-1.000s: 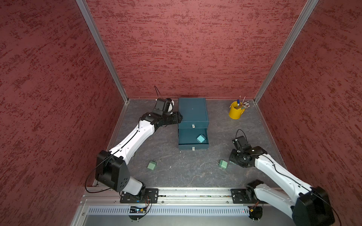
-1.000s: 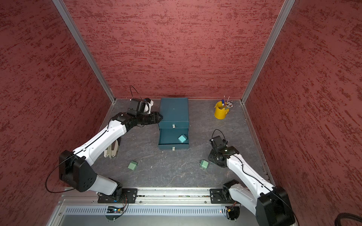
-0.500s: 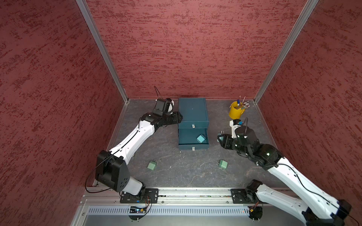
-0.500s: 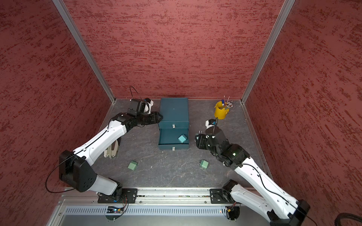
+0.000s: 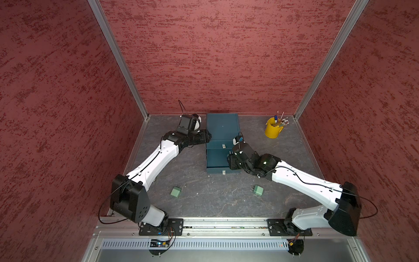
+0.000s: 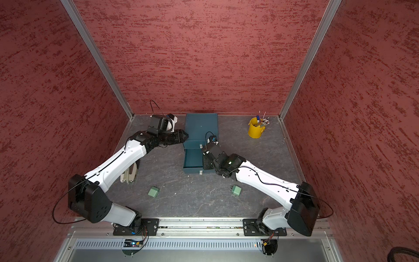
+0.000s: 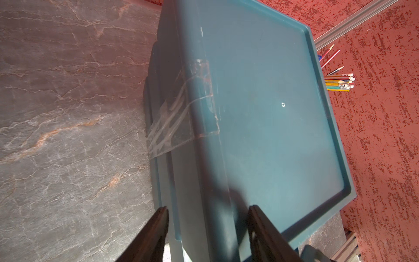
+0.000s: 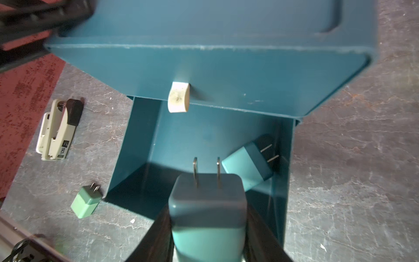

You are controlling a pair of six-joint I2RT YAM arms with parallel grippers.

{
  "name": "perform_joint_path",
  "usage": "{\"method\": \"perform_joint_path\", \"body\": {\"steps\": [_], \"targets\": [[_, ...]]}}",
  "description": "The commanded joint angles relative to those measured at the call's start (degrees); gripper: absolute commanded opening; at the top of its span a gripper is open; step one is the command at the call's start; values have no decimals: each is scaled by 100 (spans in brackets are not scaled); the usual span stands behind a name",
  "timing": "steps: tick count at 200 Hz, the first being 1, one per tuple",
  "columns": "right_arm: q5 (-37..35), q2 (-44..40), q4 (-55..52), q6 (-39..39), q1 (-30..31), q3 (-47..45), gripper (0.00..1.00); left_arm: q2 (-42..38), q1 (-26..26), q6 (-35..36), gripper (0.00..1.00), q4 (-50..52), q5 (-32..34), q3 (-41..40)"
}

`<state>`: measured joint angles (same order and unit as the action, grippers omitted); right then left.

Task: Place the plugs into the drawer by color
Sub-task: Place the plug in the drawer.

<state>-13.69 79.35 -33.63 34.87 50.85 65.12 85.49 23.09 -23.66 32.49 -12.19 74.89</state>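
The drawer (image 5: pixel 222 129) is a dark teal chest at the back middle, with one lower drawer (image 5: pixel 215 158) pulled out. My right gripper (image 8: pixel 207 213) is shut on a teal plug (image 8: pixel 207 197), prongs forward, and holds it above the open drawer's front part. A second teal plug (image 8: pixel 247 167) lies inside that drawer. Two green plugs (image 5: pixel 175 192) (image 5: pixel 258 190) lie on the floor in front. My left gripper (image 7: pixel 208 208) stands open astride the chest's upper left edge, one finger beside the wall and one over the lid.
A yellow bucket (image 5: pixel 273 130) of pencils stands at the back right. A beige stapler (image 6: pixel 130 173) lies on the floor under my left arm. The closed drawer above carries a white pull tab (image 8: pixel 179 97). Red walls close in three sides.
My right arm has swung from the front right floor, near the green plug, up and over to the open drawer with the teal plug in it. The left arm has stayed put.
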Motion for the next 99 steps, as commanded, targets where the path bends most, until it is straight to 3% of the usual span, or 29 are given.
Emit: {"method": "perform_joint_path", "body": {"steps": [1, 16, 31, 37, 70, 99], "targets": [[-294, 99, 287, 81, 21, 200, 42, -36, -24, 55, 59, 307, 33, -150], [-412, 176, 192, 90, 20, 283, 68, -30, -28, 45, 59, 294, 15, -148], [-466, 158, 133, 72, 21, 321, 78, -20, -25, 35, 59, 284, 3, -140], [-476, 117, 108, 64, 21, 334, 87, -21, -28, 37, 59, 282, 3, -131], [-474, -397, 308, -26, 119, -52, 88, 8, -26, 37, 59, 270, -28, -80], [-336, -819, 1036, 0, 770, -848, 84, 55, -33, 46, 59, 275, -28, -22]]}}
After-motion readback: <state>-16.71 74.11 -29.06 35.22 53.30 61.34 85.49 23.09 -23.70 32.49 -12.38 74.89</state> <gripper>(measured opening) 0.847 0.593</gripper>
